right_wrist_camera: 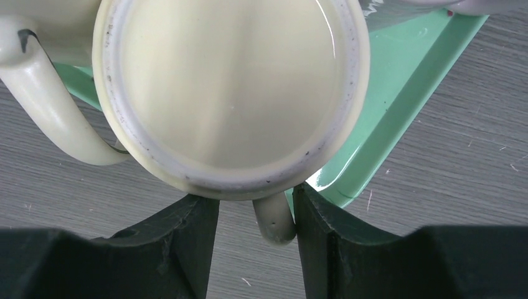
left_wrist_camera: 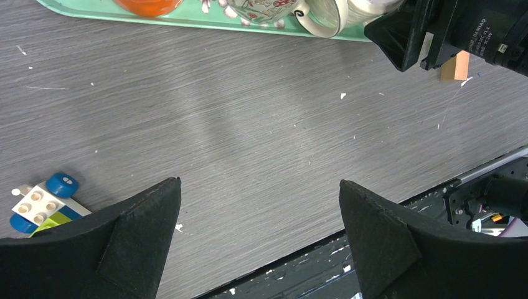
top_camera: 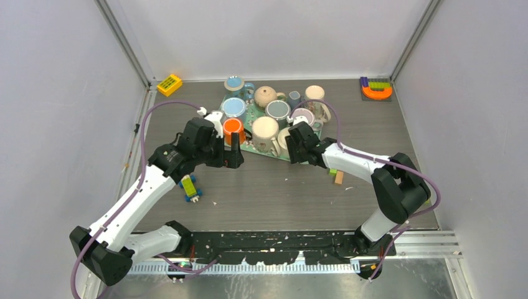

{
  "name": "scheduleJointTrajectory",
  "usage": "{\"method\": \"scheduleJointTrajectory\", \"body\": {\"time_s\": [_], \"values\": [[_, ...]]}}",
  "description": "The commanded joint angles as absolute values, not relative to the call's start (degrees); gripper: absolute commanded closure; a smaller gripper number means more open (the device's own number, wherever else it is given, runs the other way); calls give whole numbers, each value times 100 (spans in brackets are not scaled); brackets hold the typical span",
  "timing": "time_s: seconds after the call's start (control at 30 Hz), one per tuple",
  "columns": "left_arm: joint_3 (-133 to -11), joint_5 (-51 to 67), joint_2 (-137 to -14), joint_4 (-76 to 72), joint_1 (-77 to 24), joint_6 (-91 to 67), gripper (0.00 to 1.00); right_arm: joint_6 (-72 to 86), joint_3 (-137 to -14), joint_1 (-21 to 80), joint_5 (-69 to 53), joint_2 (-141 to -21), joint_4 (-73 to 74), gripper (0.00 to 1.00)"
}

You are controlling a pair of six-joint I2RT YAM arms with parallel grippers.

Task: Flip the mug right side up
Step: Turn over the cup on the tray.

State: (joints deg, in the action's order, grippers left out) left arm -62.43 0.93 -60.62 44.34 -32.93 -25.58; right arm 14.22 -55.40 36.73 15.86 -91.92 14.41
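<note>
Where the green tray (right_wrist_camera: 398, 93) meets the grey table (right_wrist_camera: 467, 187), we list as follows.

1. Cream mug (right_wrist_camera: 230, 93): upside down, flat base and scuffed foot ring facing up, standing on the tray by its near edge. Its handle (right_wrist_camera: 274, 221) points toward the arm bases, at the tray's rim.

2. Right gripper (right_wrist_camera: 256, 208): jaws narrow, one on each side of that handle. In the wrist view the right-hand finger touches the handle and the left-hand finger (right_wrist_camera: 187, 249) stands just apart, so we record no firm hold.

3. Left gripper (left_wrist_camera: 258, 184): jaws wide, nothing between them, over bare table just short of the tray.

4. Also on the tray: orange mug (top_camera: 233, 128), round teapot (top_camera: 266, 95) and several other cups. A second cream handle loops beside item 1; we cannot tell whose it is.

5. Loose on the table: brick-built toy car (left_wrist_camera: 40, 205) near the left gripper, a small wooden block (left_wrist_camera: 454, 65) beside the right arm, and a yellow brick (top_camera: 169, 84) in the far left corner.
</note>
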Motion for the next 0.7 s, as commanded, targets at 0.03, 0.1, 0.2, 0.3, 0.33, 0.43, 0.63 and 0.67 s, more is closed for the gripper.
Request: {"method": "scheduleJointTrajectory", "body": {"time_s": [0.03, 0.1, 0.2, 0.3, 0.33, 0.43, 0.63, 0.67], "values": [[-6221, 169, -5935, 4211, -3281, -2665, 0, 1242, -5629, 3521, 1594, -9262, 918, 53], [-6206, 188, -5933, 4196, -3284, -2686, 0, 1232, -5633, 3522, 1640, -9263, 944, 59], [-6194, 222, -5933, 4179, -3286, -2714, 0, 1238, -5639, 3519, 1631, -9226, 960, 70], [-6150, 279, -5937, 4129, -3282, -2778, 0, 1260, -5656, 3513, 1664, -9172, 1042, 82], [-6139, 297, -5933, 4114, -3285, -2811, 0, 1276, -5655, 3523, 1695, -9144, 1074, 87], [-6088, 364, -5921, 4035, -3286, -2911, 0, 1348, -5652, 3522, 1748, -8999, 1223, 99], [-5893, 543, -5889, 3799, -3287, -3253, 0, 1587, -5523, 3522, 1777, -8388, 1465, 99], [-5853, 593, -5882, 3746, -3283, -3319, 0, 1632, -5506, 3523, 1765, -8271, 1521, 99]]}}
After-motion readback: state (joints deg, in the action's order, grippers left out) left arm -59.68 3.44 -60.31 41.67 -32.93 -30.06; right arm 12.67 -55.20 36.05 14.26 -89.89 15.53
